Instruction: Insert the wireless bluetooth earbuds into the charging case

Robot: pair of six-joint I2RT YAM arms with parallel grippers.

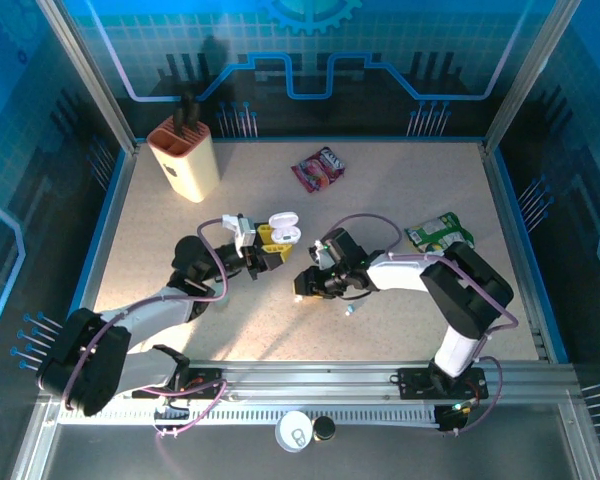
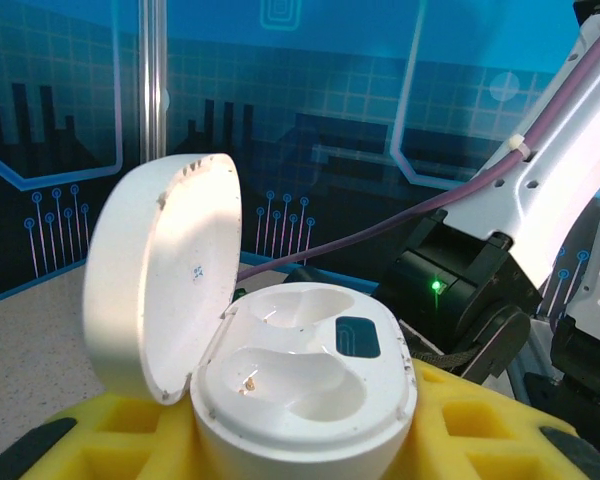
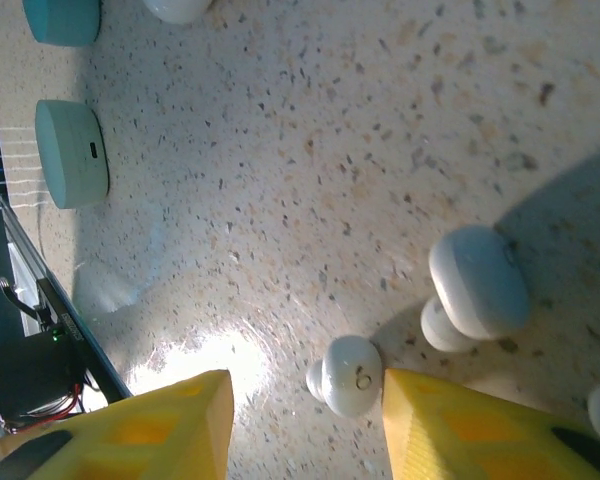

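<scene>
Right pincer apart, earbud off-centre at gap mouth; left pincer clamped on open charging case.

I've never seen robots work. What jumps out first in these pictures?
An open white case, both wells empty, sits clamped in the left gripper near mid-table. The right gripper is open just above the speckled table, and in its wrist view a white earbud lies between its yellow fingers. A second earbud lies close beside it.
</scene>
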